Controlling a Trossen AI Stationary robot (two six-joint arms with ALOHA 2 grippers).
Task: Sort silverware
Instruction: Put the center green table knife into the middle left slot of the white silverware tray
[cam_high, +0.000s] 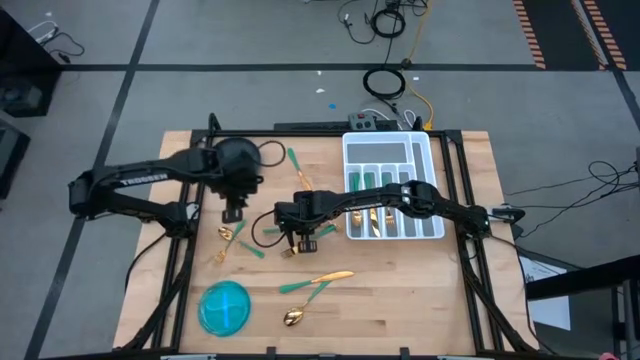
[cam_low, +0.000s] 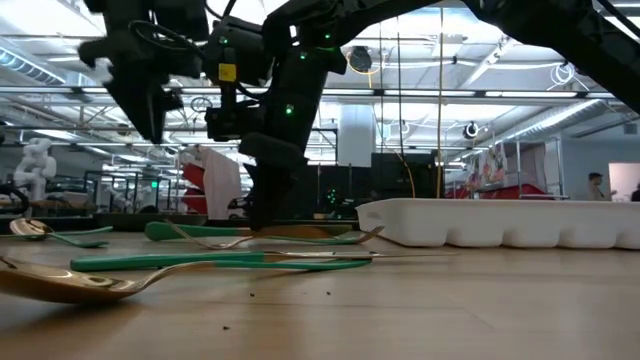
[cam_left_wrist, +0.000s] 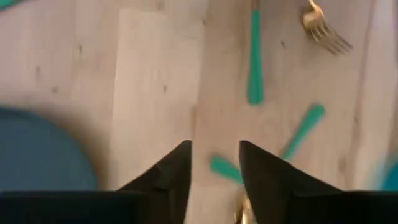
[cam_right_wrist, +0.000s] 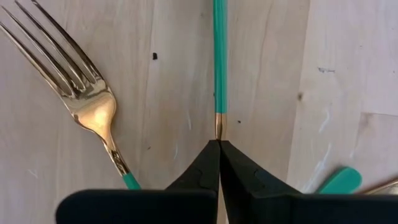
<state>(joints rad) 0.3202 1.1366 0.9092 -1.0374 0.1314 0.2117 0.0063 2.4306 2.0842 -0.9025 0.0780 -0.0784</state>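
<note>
Forks, spoons and knives with gold heads and teal handles lie scattered on the wooden table (cam_high: 400, 290); others lie in the white tray (cam_high: 432, 160). My right gripper (cam_high: 298, 240) reaches across to the table's middle, pointing down, shut on one piece (cam_right_wrist: 219, 62). A fork (cam_right_wrist: 87, 93) lies flat beside it. My left gripper (cam_high: 233, 212) hovers open above pieces near the left side (cam_high: 230, 235). In the left wrist view a teal handle (cam_left_wrist: 222, 168) shows in the gap between its fingers, below them. In the low view the left gripper (cam_low: 150, 100) stays well above the table. My right gripper pinches the piece between both fingertips at its gold neck (cam_right_wrist: 219, 127), just where the teal handle ends. The fingers come from above, pointing down. The handle runs straight away from them, along the table top. The head is hidden under the fingers.
The round blue bowl (cam_high: 224, 306) stands near the front left corner. A spoon (cam_high: 295, 317) and another piece (cam_high: 330, 278) lie in front of my right gripper. The tray takes up the far right part of the table, under my right arm.
</note>
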